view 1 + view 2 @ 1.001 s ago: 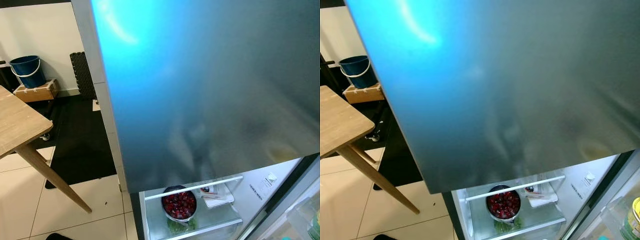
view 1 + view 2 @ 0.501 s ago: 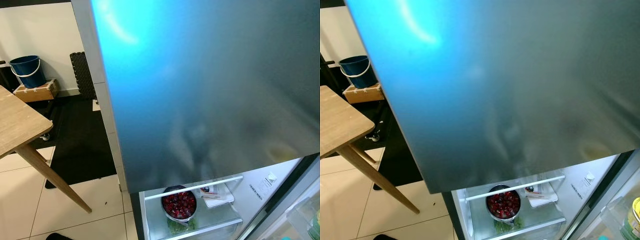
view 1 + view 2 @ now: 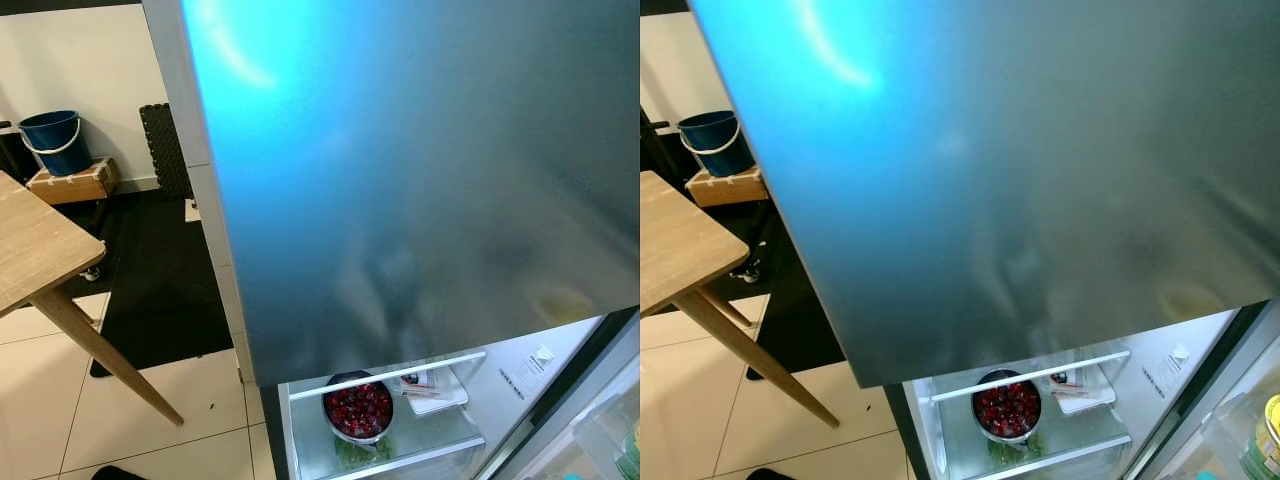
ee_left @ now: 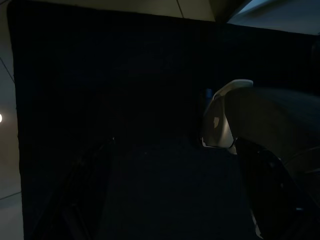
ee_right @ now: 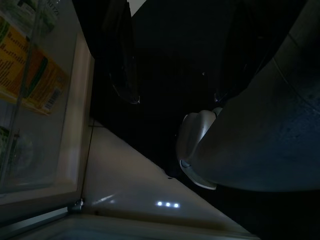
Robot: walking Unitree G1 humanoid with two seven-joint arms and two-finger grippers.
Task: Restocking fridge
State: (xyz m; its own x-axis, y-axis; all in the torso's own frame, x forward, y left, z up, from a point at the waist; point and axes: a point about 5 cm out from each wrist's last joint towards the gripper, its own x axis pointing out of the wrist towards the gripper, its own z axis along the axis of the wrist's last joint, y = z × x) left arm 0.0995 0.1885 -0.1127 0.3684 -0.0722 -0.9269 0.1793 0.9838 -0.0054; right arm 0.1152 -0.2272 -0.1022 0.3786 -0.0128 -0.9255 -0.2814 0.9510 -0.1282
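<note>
The fridge's dark steel upper door (image 3: 420, 180) with a blue glare stands close in front of me. Below it a shelf inside the fridge behind a white rail (image 3: 390, 375) holds a metal bowl of red berries (image 3: 358, 408) and a white packet (image 3: 432, 388). At the lower right a jar with a yellow lid (image 3: 1267, 438) sits inside the fridge. Both arms hang low. My left gripper (image 4: 175, 142) is open over a dark floor mat. My right gripper (image 5: 174, 99) is open beside a fridge shelf holding a yellow and orange carton (image 5: 30, 75).
A wooden table (image 3: 30, 250) with a slanted leg stands at the left. Behind it a blue bucket (image 3: 52, 140) rests on a cardboard box (image 3: 70, 185). A black mat (image 3: 160, 290) covers the floor beside the fridge, with pale tiles (image 3: 60, 400) nearer me.
</note>
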